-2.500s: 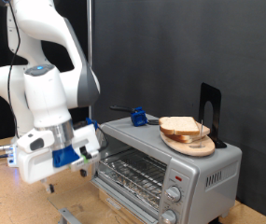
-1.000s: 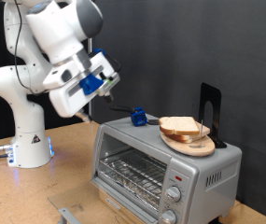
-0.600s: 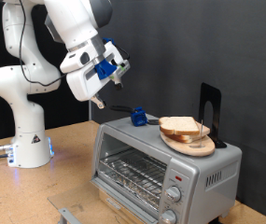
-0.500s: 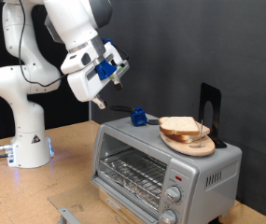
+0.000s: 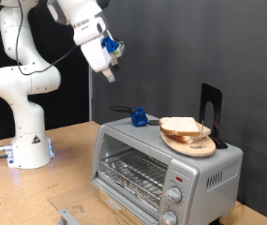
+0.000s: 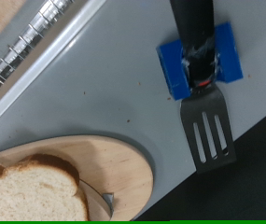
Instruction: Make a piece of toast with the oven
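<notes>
The silver oven [image 5: 166, 167] stands at the exterior view's lower right, its wire rack [image 5: 128, 174] showing in the front opening. On its top a round wooden plate [image 5: 191, 142] holds slices of bread, the top piece of toast [image 5: 181, 125] lying flat. The gripper [image 5: 109, 75] hangs high above the oven's left end, well apart from the bread, with nothing seen between its fingers. The wrist view looks down on the oven's top [image 6: 105, 89], with the toast [image 6: 30, 191] on the plate [image 6: 109, 173]. The fingers do not show there.
A black spatula with a blue clip [image 5: 138, 118] lies on the oven's top left; it also shows in the wrist view [image 6: 201, 61]. A black stand [image 5: 211, 114] rises behind the plate. Knobs [image 5: 173, 195] sit at the oven's right front. The arm's white base [image 5: 25, 131] stands left.
The arm has swung up from low in front of the oven to high above its left end, moving up and to the exterior view's right. Toast, plate and spatula have not moved.
</notes>
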`<act>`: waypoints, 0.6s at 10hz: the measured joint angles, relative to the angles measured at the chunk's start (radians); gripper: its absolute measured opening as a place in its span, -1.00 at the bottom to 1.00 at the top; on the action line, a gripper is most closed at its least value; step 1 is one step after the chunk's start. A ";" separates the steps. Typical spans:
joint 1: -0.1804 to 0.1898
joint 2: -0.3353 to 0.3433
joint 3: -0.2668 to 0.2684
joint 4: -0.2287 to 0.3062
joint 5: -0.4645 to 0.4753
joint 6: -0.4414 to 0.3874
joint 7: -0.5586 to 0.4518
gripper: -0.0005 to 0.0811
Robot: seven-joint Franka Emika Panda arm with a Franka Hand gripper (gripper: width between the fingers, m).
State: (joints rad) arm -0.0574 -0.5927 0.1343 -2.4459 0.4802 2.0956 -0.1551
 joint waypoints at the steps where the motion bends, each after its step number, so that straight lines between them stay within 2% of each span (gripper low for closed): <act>1: -0.001 -0.020 0.015 -0.005 -0.019 -0.001 0.026 0.99; 6: 0.003 -0.030 0.071 -0.019 -0.013 -0.001 0.075 0.99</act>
State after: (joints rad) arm -0.0548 -0.6224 0.2057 -2.4649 0.4668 2.0947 -0.0802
